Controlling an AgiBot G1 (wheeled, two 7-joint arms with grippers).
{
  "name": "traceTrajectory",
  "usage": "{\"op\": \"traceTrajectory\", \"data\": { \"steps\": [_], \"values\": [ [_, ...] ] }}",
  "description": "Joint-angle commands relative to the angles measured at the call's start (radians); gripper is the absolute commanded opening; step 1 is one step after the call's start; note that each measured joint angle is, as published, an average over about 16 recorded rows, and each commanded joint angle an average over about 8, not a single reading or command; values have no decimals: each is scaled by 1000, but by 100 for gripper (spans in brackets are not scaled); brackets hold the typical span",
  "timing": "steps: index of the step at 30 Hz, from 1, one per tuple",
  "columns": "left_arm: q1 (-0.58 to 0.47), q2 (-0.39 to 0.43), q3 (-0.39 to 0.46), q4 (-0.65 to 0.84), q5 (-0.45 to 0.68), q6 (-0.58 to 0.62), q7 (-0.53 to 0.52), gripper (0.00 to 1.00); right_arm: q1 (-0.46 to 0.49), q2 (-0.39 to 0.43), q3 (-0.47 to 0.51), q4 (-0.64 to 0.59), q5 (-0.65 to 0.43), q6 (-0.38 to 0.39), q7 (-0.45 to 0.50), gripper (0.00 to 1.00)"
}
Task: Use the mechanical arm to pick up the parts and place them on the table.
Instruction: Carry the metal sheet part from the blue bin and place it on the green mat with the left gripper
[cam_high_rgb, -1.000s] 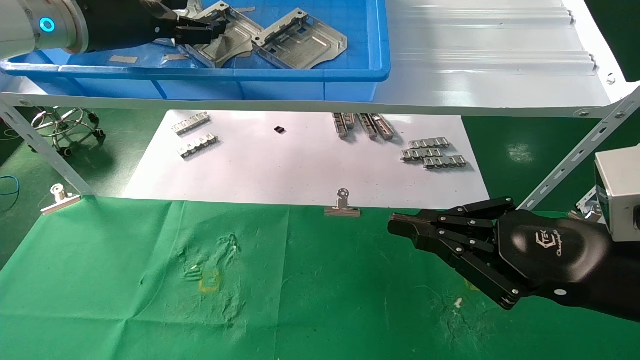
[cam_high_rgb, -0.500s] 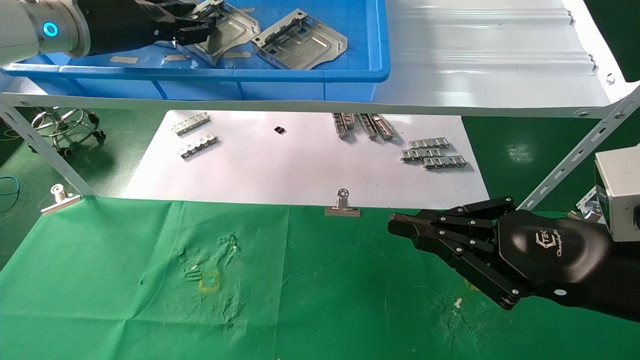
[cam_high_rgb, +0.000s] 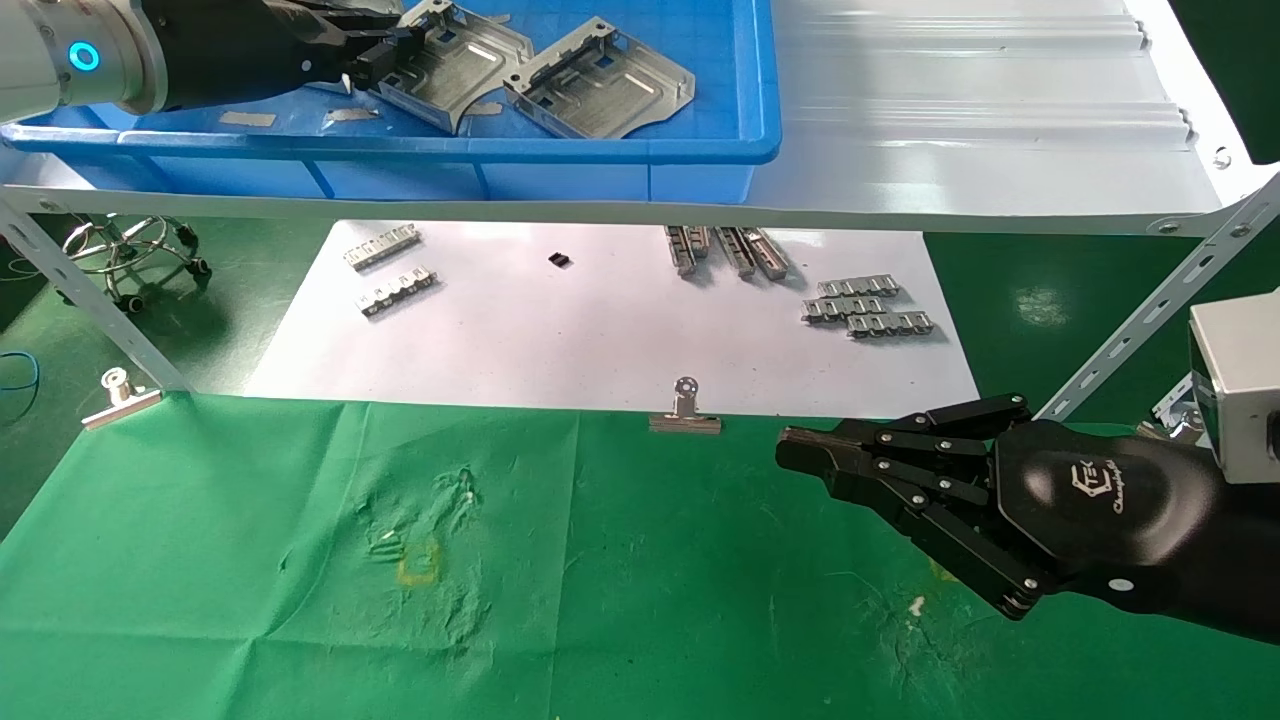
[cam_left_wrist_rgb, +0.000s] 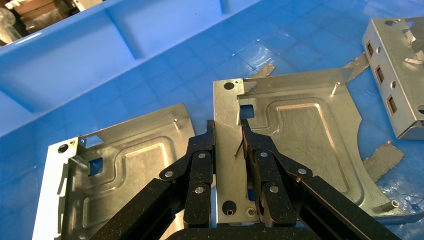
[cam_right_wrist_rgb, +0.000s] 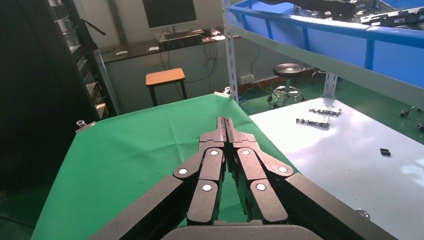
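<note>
My left gripper (cam_high_rgb: 372, 62) is inside the blue bin (cam_high_rgb: 500, 150) on the white shelf. It is shut on the raised rim of a silver plate (cam_high_rgb: 462, 62), which lies slanted in the bin. In the left wrist view the fingertips (cam_left_wrist_rgb: 227, 137) pinch that plate (cam_left_wrist_rgb: 305, 135) by its edge strip. A second plate (cam_left_wrist_rgb: 125, 165) lies beside it and a third (cam_left_wrist_rgb: 395, 75) lies farther off. The third plate also shows in the head view (cam_high_rgb: 600, 82). My right gripper (cam_high_rgb: 790, 452) is shut and empty, parked high over the green cloth table (cam_high_rgb: 640, 620).
A white paper sheet (cam_high_rgb: 600, 340) under the shelf carries small ridged metal strips (cam_high_rgb: 868, 305). Binder clips (cam_high_rgb: 685, 412) hold the cloth's far edge. A faint yellow square (cam_high_rgb: 420, 562) marks the cloth. A slanted shelf strut (cam_high_rgb: 1150, 310) stands near my right arm.
My left gripper has closed on the plate's rim. The plate still lies slanted in the bin. The right arm has not moved.
</note>
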Motion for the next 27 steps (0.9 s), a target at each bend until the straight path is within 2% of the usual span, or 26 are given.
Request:
{"op": "traceTrajectory", "data": {
  "steps": [1,7,12,27],
  "values": [
    [-3,-1,0,-2,-1,4,2,0,0,0,0,0,0,0,0,0],
    [-26,-20,-18,-19,-26,54,15,0,0,0,0,0,0,0,0,0],
    [-40,-49,-31,-34,-46,145,38,0,0,0,0,0,0,0,0,0],
    [-39,-176,-63,-104,-112,659,186,0,0,0,0,0,0,0,0,0]
  ]
}}
